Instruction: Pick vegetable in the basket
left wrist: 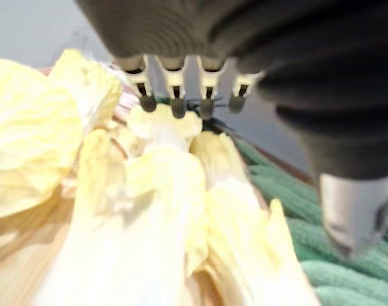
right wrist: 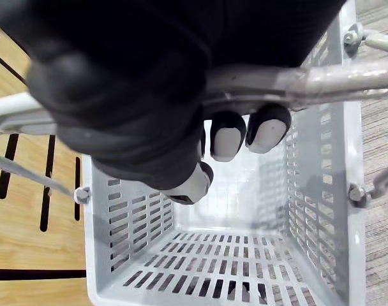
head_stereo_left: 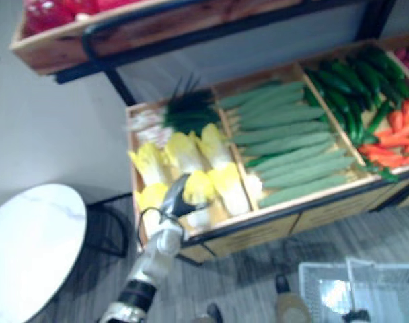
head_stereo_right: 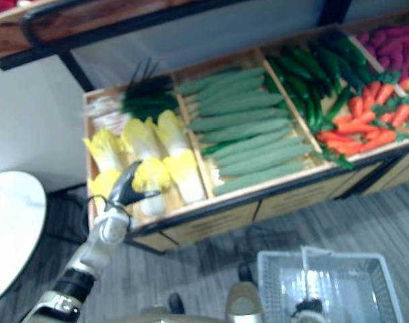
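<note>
Task at the reach stage, nothing picked yet. Basket (right wrist: 321,191) hangs empty, slotted floor bare, its handle (right wrist: 321,80) gripped by the right hand (right wrist: 136,95), fingers curled round the bar; it sits low on the robot's right, well apart from the produce stand (head_stereo_left: 325,214). Left hand (head_stereo_left: 177,200) is out over the leftmost compartment, above the front row of yellow cabbages; fingers (left wrist: 175,83) straight and spread, thumb off to one side, closed on nothing. Cannot tell whether the tips touch leaf. Likely target: the cabbage (head_stereo_left: 200,188) directly beneath the hand, lying flat among its neighbours, one cabbage away from the divider to the green cucumbers (head_stereo_left: 285,145). Its long axis runs front to back of the stand, roughly in line with the reaching arm; yellow leafy end toward the back, paler white base toward the front edge. Left to do, by my reading: close on it, lift it clear, carry it across to the basket, release.
</note>
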Motion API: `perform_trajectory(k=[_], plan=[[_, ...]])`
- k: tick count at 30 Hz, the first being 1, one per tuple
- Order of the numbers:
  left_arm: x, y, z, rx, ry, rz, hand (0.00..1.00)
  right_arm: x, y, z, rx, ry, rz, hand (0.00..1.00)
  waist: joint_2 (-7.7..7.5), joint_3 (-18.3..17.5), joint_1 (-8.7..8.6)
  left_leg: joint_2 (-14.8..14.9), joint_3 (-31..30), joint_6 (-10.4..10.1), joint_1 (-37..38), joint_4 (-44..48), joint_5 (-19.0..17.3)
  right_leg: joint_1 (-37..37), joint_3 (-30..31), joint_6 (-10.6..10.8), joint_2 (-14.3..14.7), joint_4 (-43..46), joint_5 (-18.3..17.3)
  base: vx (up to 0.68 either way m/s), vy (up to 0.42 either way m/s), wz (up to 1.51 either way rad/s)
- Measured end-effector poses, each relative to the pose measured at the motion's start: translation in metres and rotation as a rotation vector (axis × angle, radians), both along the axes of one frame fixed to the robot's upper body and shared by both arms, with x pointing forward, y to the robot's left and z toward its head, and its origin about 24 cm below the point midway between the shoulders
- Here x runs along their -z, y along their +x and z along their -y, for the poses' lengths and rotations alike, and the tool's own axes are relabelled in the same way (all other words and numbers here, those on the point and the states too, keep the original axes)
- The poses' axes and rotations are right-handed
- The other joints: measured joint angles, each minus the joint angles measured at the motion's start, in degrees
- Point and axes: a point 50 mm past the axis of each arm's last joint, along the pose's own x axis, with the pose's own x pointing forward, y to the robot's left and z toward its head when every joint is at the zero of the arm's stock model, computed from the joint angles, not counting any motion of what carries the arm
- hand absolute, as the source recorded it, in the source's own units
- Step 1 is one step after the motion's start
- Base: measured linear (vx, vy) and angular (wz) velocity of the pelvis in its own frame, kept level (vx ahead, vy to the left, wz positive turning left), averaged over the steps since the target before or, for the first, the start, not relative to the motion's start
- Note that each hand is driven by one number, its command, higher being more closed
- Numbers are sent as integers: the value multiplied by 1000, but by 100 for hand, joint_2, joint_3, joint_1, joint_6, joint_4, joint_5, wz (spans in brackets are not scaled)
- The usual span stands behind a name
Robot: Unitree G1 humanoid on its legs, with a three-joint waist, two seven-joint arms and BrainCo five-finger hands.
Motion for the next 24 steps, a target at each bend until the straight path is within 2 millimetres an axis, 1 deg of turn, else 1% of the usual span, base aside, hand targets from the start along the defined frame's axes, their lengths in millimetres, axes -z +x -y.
perform_trajectory(k=[1,4,6,8,10,11,12,14,16,19,22,24], plan=[[-1,4,-1,-11,5,-2,0,-2,7,1,-8,-9,16,100,5,61,-2,-15,25,9,-101,11,7,-144,38,3,-2,48,5,10,7,-20],[-4,15,-4,-34,19,-5,0,-6,19,2,-9,-17,46,100,20,234,-11,-21,66,9,-241,17,12,-325,92,13,5,91,12,11,-2,-10],[-8,21,-8,-71,27,8,0,-9,28,2,-4,-26,72,100,-3,341,-7,-44,174,17,-370,21,46,-552,190,19,5,174,17,14,1,-16],[-16,31,-13,-112,26,34,0,-14,38,2,8,-30,113,100,-21,522,-8,-85,220,38,-479,24,63,-755,276,34,-7,295,27,13,6,-14],[-22,38,-16,-148,30,53,0,-17,44,3,30,-35,142,100,-37,681,-3,-103,321,42,-515,29,68,-851,337,36,-16,353,25,-3,10,-13],[-22,39,-18,-161,34,60,100,-18,46,2,41,-33,154,100,-54,704,-2,-117,347,43,-605,40,68,-964,375,40,-20,384,28,-7,8,-11],[-23,41,-17,-162,36,59,100,-18,47,1,44,-30,158,100,-61,738,-3,-118,352,44,-631,50,68,-996,384,40,-21,399,28,2,3,-8],[-23,47,-20,-184,50,48,100,-18,50,-2,64,-8,179,100,-128,858,6,-117,428,44,-678,69,67,-1100,449,41,-8,451,27,8,-1,-11],[-25,51,-27,-227,70,62,100,-17,50,-5,71,2,185,100,-154,891,7,-115,494,46,-686,70,61,-1162,511,43,-4,486,25,11,1,-15],[-27,58,-36,-261,81,44,100,-17,51,-5,84,12,189,100,-154,906,5,-72,609,38,-648,129,-17,-1165,588,54,43,506,-47,9,-8,-16],[-25,57,-45,-274,93,22,100,-17,51,-5,84,12,189,100,-140,898,-40,-62,676,43,-640,207,-84,-1160,627,46,50,489,-53,21,1,-14],[-25,57,-46,-273,94,16,100,-16,50,-5,86,16,182,100,-137,896,-52,-61,672,42,-624,208,-89,-1136,620,53,52,476,-47,41,8,-1]])
